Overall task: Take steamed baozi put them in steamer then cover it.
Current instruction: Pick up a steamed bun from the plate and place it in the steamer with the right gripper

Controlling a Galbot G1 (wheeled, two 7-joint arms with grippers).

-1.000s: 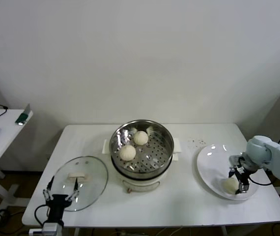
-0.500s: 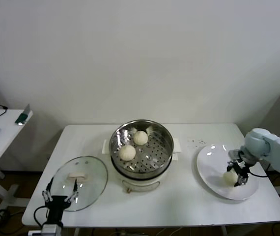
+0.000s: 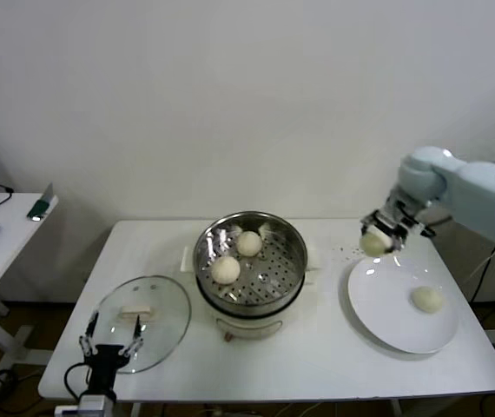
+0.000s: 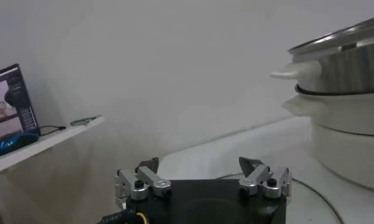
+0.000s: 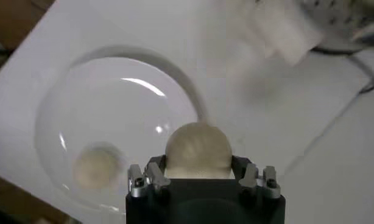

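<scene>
Nearby, plate (image 3: 378, 300) (one baozi (image 3: 426, 299) aboard).

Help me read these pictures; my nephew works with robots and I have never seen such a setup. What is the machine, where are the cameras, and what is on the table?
This is a two-armed robot with a gripper on each arm. The wide picture comes from a camera on its head, looking down at a white table. The other two come from cameras on its wrists.

In the middle stands a steel steamer with two buns inside. Its glass lid lies flat on the table on the robot's left. On the right is a white plate with one bun left on it.

The right gripper is raised above the table between plate and steamer, shut on a held bun, which the right wrist picture shows close up. The left gripper waits open by the lid's near edge.
</scene>
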